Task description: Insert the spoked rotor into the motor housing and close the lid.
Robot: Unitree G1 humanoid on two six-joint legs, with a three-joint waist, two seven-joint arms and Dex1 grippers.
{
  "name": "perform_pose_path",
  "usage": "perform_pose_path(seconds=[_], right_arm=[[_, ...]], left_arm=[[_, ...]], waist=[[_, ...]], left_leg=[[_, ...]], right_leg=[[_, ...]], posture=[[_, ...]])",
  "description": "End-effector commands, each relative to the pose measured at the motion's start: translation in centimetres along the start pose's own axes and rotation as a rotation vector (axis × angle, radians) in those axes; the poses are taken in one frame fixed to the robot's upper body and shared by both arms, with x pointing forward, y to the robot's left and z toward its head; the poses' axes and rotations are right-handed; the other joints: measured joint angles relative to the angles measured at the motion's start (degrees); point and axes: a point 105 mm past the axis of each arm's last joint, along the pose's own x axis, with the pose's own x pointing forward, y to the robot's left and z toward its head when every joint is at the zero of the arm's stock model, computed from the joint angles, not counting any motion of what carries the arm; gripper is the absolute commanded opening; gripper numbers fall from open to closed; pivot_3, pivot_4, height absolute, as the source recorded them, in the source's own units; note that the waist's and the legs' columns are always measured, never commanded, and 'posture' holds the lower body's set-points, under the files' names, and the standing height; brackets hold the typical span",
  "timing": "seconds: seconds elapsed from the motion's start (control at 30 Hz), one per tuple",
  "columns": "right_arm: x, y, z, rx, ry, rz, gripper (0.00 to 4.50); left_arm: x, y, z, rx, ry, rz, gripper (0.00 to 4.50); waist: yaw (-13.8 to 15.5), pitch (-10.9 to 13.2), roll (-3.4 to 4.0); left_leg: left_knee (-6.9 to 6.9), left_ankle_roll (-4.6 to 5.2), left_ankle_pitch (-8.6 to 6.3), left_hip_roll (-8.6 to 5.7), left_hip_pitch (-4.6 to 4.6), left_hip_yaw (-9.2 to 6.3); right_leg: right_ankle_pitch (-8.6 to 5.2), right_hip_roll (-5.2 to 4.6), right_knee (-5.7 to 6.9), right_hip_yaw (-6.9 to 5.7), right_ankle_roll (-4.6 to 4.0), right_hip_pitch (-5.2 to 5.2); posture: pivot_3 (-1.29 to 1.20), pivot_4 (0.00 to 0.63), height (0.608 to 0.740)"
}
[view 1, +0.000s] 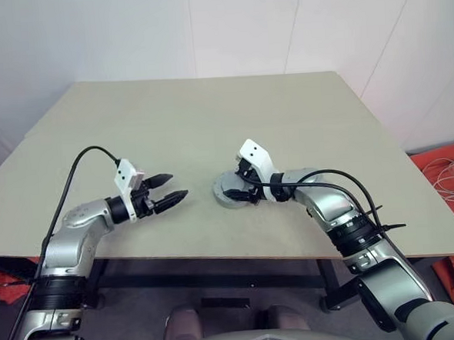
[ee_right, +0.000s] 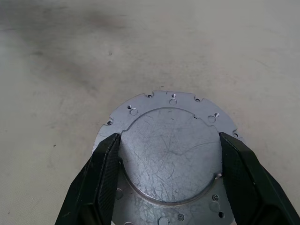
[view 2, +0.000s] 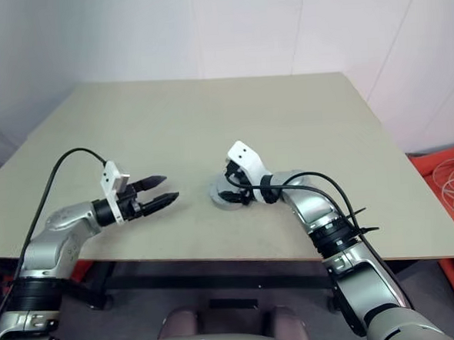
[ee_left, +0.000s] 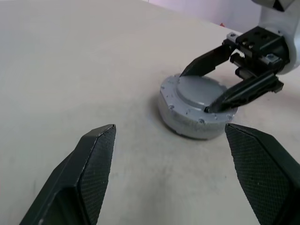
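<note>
- Nearest the head camera, both arms reached over the front edge of the tan surface (view 1: 208, 109), the left hand (view 1: 167, 197) hanging just above it with its black fingers (ee_left: 93, 164) spread apart and empty, pointed toward the motor.
- Just beyond, near the front middle of the surface, sat the motor housing (ee_left: 183, 124), a low round grey casing with the lid (ee_right: 168, 154) lying flat on top; it looked closed, and the spoked rotor was presumably inside, though that could not be checked.
- Over it the right hand (ee_right: 168, 178) angled down, its fingers (ee_right: 101, 178) apart and straddling the lid's raised round centre, one at each side; whether they touched it could not be told.
- By my judgement the assembly is rigid metal, fairly heavy for its size and smooth on top, so pads could slip there; the outer wall offers a better hold.
- Farther back, the surface ran bare to the white wall (view 1: 203, 25).
</note>
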Motion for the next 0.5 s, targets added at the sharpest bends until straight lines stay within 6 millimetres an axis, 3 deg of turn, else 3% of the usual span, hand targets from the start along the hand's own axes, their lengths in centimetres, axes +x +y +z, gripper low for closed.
perform_pose_path(seconds=[0.03, 0.13, 0.17, 0.27, 0.4, 0.5], right_arm=[[0.0, -0.3, -2.5, 0.025, 0.098, -0.017, 3.12], [0.0, -0.3, -2.5, 0.026, 0.097, -0.018, 3.12], [0.0, -0.3, -2.5, 0.026, 0.097, -0.017, 3.12], [0.0, -0.2, -2.5, 0.028, 0.096, -0.016, 3.12], [0.1, -0.2, -2.4, 0.031, 0.091, -0.018, 3.12], [0.2, -0.1, -2.3, 0.034, 0.087, -0.016, 3.12]], left_arm=[[1.3, 0.2, 2.9, 0.024, -0.093, -0.020, 3.56], [2.8, 0.8, 5.9, 0.092, -0.178, 0.001, 2.82], [3.3, 0.7, 6.7, 0.111, -0.189, -0.003, 2.38], [4.7, 0.3, 7.7, 0.140, -0.190, -0.029, 1.41], [6.4, 0.5, 6.1, 0.134, -0.134, -0.031, 0.09], [7.7, 0.6, 4.3, 0.103, -0.082, -0.039, 0.00]], waist=[[0.0, 0.0, 0.00], [0.1, 0.0, -0.04], [0.1, 0.0, -0.04], [0.0, 0.0, -0.03], [0.0, -0.1, 0.01], [0.1, -0.1, 0.00]], left_leg=[[0.00, 0.00, 0.00, 0.00, 0.00, 0.00], [0.01, -0.01, 0.01, -0.02, -0.02, 0.00], [0.01, -0.02, 0.01, -0.01, -0.02, 0.00], [0.01, -0.02, 0.01, -0.02, -0.07, 0.00], [-0.07, -0.01, 0.01, -0.03, -0.06, 0.01], [-0.08, -0.01, 0.01, -0.05, -0.08, 0.02]], right_leg=[[0.00, 0.00, 0.00, 0.00, 0.00, 0.00], [0.00, 0.00, -0.01, 0.00, 0.00, 0.01], [0.00, 0.00, -0.01, 0.00, 0.00, 0.02], [0.00, 0.00, -0.01, 0.00, 0.00, 0.08], [0.00, 0.00, -0.03, 0.00, 0.01, 0.09], [0.00, 0.01, -0.08, 0.00, 0.02, 0.07]], posture=[[0.00, 0.000, 0.740], [0.00, 0.000, 0.740], [0.00, 0.000, 0.740], [0.00, 0.000, 0.740], [0.00, 0.000, 0.740], [0.00, 0.000, 0.740]])
